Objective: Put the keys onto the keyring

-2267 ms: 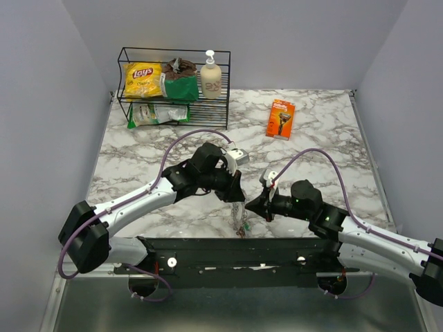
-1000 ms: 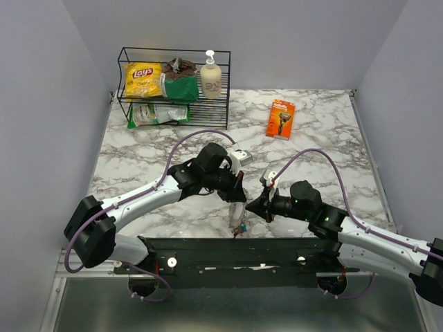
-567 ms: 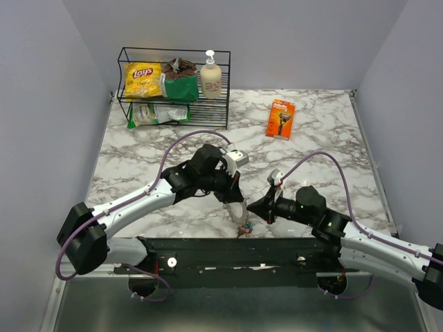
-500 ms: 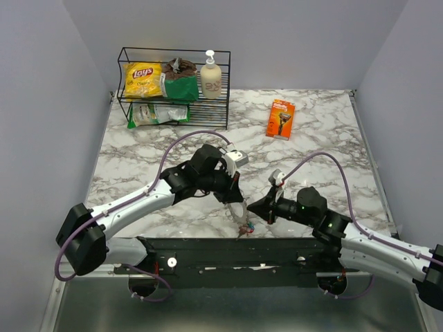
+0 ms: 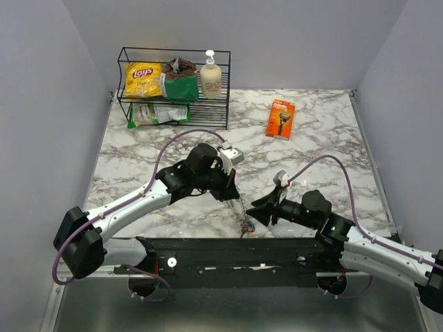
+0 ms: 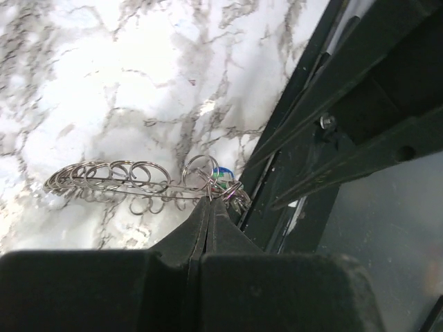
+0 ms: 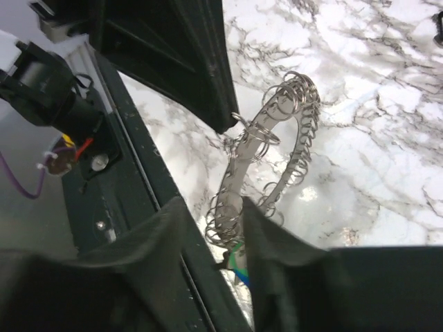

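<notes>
left gripper (image 6: 209, 205): pinched shut on the keyring (image 7: 277, 138), by the table (image 5: 311, 138) front edge
right gripper (image 7: 211, 225): fingers apart, ring's lower end sits between them
keys (image 7: 235, 266): dangling at that bottom end, right arm's closest
long axis: left fingertips down toward right

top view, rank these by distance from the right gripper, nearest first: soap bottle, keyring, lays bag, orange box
1. keyring: just left of the right gripper, at the table's near edge.
2. orange box: farther back, right of centre.
3. soap bottle: right end of the wire rack, at the back.
4. lays bag: left end of that rack.
</notes>
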